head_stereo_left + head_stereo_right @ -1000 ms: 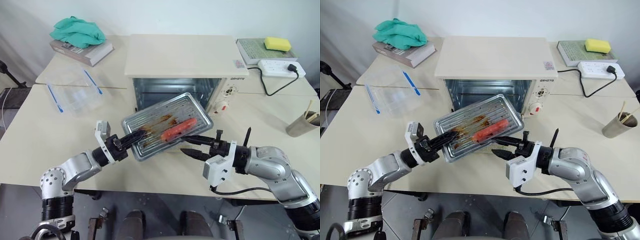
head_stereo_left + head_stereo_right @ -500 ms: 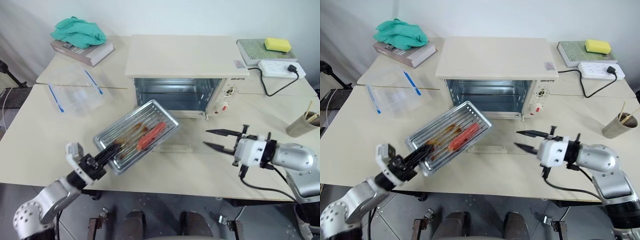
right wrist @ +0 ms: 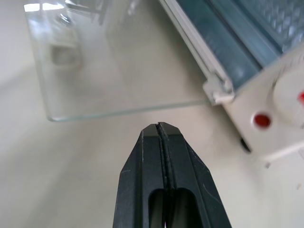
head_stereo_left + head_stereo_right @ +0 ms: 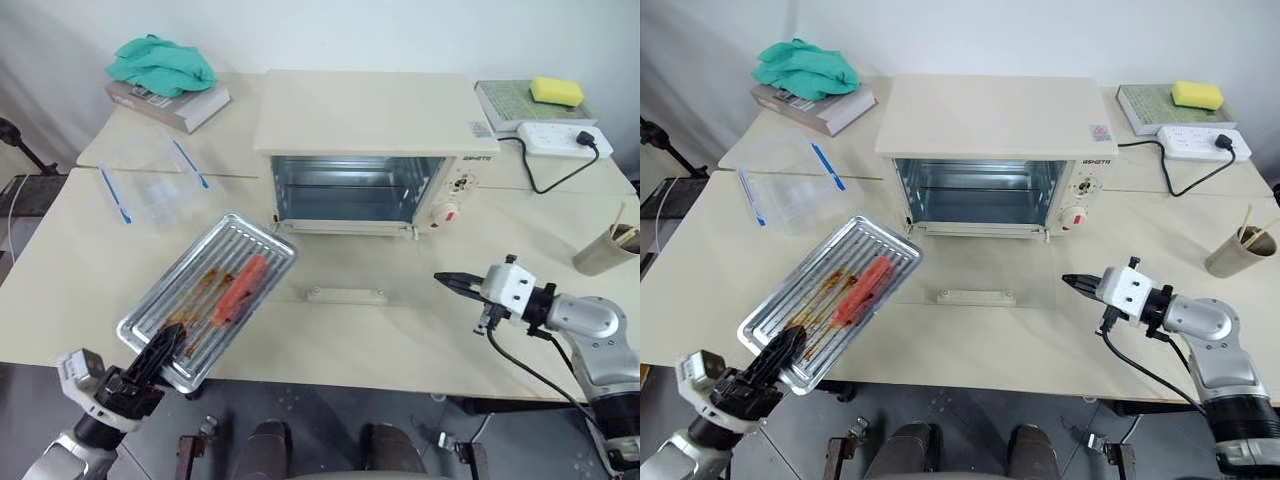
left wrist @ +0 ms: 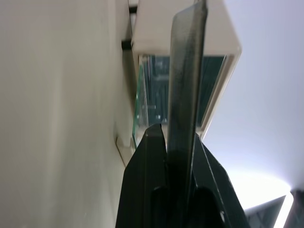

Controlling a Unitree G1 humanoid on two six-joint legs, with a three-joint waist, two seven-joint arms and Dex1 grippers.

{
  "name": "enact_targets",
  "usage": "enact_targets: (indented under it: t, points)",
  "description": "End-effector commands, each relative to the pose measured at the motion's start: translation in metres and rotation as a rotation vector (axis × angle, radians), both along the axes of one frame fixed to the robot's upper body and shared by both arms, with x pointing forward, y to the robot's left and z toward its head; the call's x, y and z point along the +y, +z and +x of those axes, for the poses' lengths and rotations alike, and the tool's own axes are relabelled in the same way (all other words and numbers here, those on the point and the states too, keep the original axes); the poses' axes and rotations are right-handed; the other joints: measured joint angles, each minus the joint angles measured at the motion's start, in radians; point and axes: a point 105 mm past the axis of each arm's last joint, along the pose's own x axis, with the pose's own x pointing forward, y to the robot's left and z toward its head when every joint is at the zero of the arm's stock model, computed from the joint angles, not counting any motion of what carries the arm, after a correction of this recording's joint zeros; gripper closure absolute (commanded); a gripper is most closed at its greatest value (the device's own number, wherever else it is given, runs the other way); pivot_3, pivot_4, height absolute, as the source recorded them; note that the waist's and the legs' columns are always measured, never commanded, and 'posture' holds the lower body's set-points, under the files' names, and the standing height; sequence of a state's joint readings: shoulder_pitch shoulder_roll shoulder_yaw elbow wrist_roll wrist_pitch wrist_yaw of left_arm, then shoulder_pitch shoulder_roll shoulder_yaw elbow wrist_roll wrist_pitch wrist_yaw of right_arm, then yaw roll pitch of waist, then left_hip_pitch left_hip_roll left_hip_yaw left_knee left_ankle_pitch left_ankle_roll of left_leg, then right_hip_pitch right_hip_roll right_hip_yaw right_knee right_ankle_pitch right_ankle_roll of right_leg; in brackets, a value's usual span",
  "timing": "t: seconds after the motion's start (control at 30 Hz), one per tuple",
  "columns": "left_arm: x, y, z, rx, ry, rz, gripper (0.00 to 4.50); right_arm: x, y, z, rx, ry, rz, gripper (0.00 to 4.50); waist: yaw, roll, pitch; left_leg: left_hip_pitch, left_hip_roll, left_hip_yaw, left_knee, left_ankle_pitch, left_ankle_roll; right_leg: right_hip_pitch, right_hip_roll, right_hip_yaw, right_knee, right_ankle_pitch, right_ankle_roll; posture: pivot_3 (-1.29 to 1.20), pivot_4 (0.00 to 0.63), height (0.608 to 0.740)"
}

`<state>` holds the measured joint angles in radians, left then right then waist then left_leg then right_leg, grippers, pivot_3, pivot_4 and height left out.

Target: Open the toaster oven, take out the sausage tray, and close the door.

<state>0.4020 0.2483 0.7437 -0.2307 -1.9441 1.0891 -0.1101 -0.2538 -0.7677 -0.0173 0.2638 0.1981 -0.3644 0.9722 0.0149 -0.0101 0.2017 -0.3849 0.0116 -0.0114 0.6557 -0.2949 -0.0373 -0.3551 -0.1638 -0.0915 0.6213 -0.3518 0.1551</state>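
Sausage tray [image 4: 205,295] already out of the toaster oven [image 4: 372,150], sitting well to the left of it and tilted, middle of the near short edge pinched in the left gripper [image 4: 160,348], far end lifted toward the oven, one red-orange sausage [image 4: 240,288] lying on the ribbed bottom among the grease stains. Can't tell from here whether the tray's underside is touching the surface [image 4: 340,335] or hanging just above it. Left jaws narrow, clamped on the tray's edge, clear in the left wrist view where the metal rim runs up between the fingers [image 5: 147,161]. Door [image 4: 345,270] dropped flat, glass panel lying out in front of the empty cavity, cream bar handle [image 4: 345,294] at its front edge. Right gripper [image 4: 452,282] off to the right of the door, just beside its corner but not touching, jaws pressed together with nothing in them. So opening done, tray pulled out, probably just needs setting down properly. Left to do: getting the door swung back up and shut, likely a job for that free right side, going under or at the handle.
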Motion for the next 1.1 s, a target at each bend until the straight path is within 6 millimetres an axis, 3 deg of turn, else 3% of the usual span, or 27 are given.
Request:
enact_targets:
  t: [0.03,0.17,0.3,0.53,0.77,0.93,1.1]
  points:
    - [0.016,0.009,-0.007,-0.049,0.142,-0.02,4.5,0.002,-0.003,0.007,0.034,-0.017,0.043,4.48,0.001,0.0,0.0,0.0,0.0,0.0,0.0,0.0,0.0,0.0,0.0,0.0,0.0,0.0,0.0,0.0,0.15,0.74]
    - [0.038,0.002,-0.015,-0.028,0.317,-0.064,4.5,0.02,-0.012,0.009,0.123,0.064,0.119,4.48,0.005,0.0,0.0,0.0,0.0,0.0,0.002,0.0,0.0,0.0,0.0,0.0,0.0,0.001,0.0,0.0,0.15,0.74]
    - [0.053,-0.002,-0.019,-0.027,0.396,-0.088,4.5,0.035,-0.002,0.003,0.126,0.167,0.184,4.48,0.006,0.0,0.0,0.0,0.0,0.0,0.002,0.0,0.001,0.0,0.0,0.0,0.0,0.001,0.0,0.0,0.15,0.74]
    - [0.065,-0.006,-0.021,-0.02,0.387,-0.093,4.5,0.043,0.041,-0.001,0.104,0.201,0.378,4.48,0.009,0.0,0.0,-0.001,0.0,0.0,0.003,-0.001,0.001,0.0,0.001,0.0,0.0,0.002,0.0,0.0,0.15,0.74]
    - [0.062,-0.002,-0.02,-0.033,0.308,-0.072,4.5,0.04,0.086,0.009,0.027,0.157,0.518,4.48,0.008,0.0,0.0,-0.002,0.001,0.001,0.003,-0.003,0.001,-0.001,0.001,0.001,-0.001,0.002,0.0,0.0,0.15,0.74]
    - [0.06,-0.004,-0.016,0.014,0.216,-0.041,4.5,0.039,0.104,0.018,-0.01,0.126,0.581,4.48,0.007,0.0,0.0,-0.002,0.001,0.002,0.003,-0.003,0.001,-0.002,0.002,0.002,-0.001,0.002,0.0,0.0,0.15,0.74]
    - [0.048,-0.004,-0.007,0.044,0.049,-0.016,4.5,0.031,0.109,0.019,-0.015,0.055,0.633,4.48,0.009,0.0,0.0,-0.002,0.001,0.003,0.003,-0.003,0.001,-0.003,0.002,0.003,-0.001,0.002,0.0,0.0,0.15,0.74]
